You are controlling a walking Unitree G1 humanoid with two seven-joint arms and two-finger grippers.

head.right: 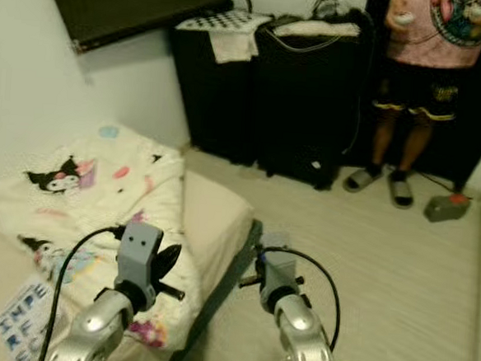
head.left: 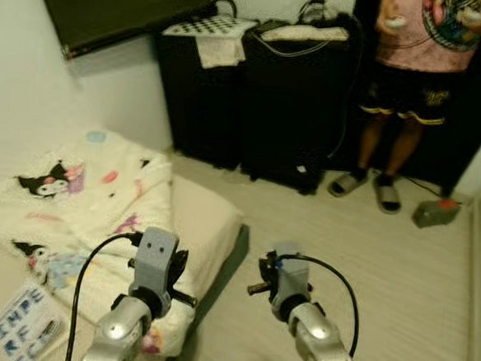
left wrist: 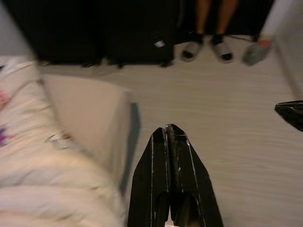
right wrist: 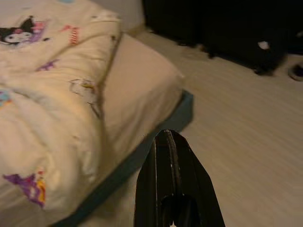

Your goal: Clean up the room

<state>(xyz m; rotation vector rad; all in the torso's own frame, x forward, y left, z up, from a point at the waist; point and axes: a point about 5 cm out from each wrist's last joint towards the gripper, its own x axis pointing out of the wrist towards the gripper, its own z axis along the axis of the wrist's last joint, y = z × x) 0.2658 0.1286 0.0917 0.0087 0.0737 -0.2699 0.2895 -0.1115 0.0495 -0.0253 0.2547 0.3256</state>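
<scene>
Hovering low at the near edge of the scene, the left gripper (left wrist: 170, 137) has its two black fingers pressed together with nothing between them, above the corner of the mattress (head.left: 205, 219); the right gripper (right wrist: 166, 142) is likewise closed and empty, over the pale floor (head.left: 400, 266) just beside the mattress edge. Silver forearms with grey wrist housings and looping black cables lead to both. A crumpled cream blanket (head.left: 81, 211) printed with cartoon characters lies bunched on the mattress, its long axis running from the near corner away toward the white wall, leaving a strip of bare beige mattress along the floor side. At the near left, a small printed packet (head.left: 24, 324) with blue lettering lies flat on the bed. Further off, two black suitcases (head.left: 291, 101) stand upright against the wall; a checkerboard sheet (head.left: 206, 25) and a white cloth (head.left: 219, 51) lie on top of the left one. Beside them a person (head.left: 412, 85) stands in sandals, and a small grey and red object (head.left: 435, 212) rests on the floor near their feet
</scene>
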